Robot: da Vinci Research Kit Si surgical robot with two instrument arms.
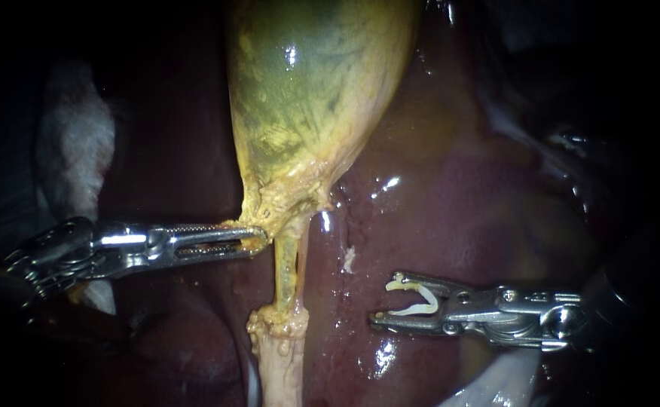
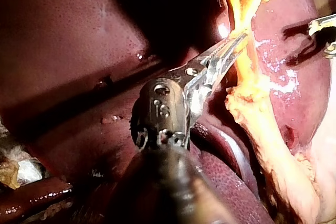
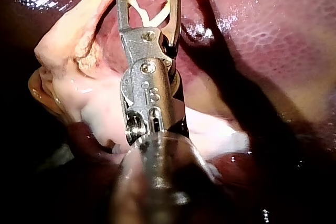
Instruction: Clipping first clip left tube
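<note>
**At the tube (image 1: 288, 271) below the gallbladder (image 1: 315, 83): clip loaded, not yet applied**

Left instrument (image 1: 255, 238): jaws are closed on yellow tissue at the gallbladder neck, where the tube begins. Right instrument (image 1: 383, 301): jaws stand apart, carrying an open white clip (image 1: 420, 308) seated between them. It sits right of the tube and clear of it, over the liver (image 1: 458, 218).

Step in hand, as judged: bringing the clip to the tube. The next move calls for leftward travel until the open clip straddles the tube squarely, then closure.

Whether this stretch is one tube or two strands is hard to make out. Its far side is hidden.
</note>
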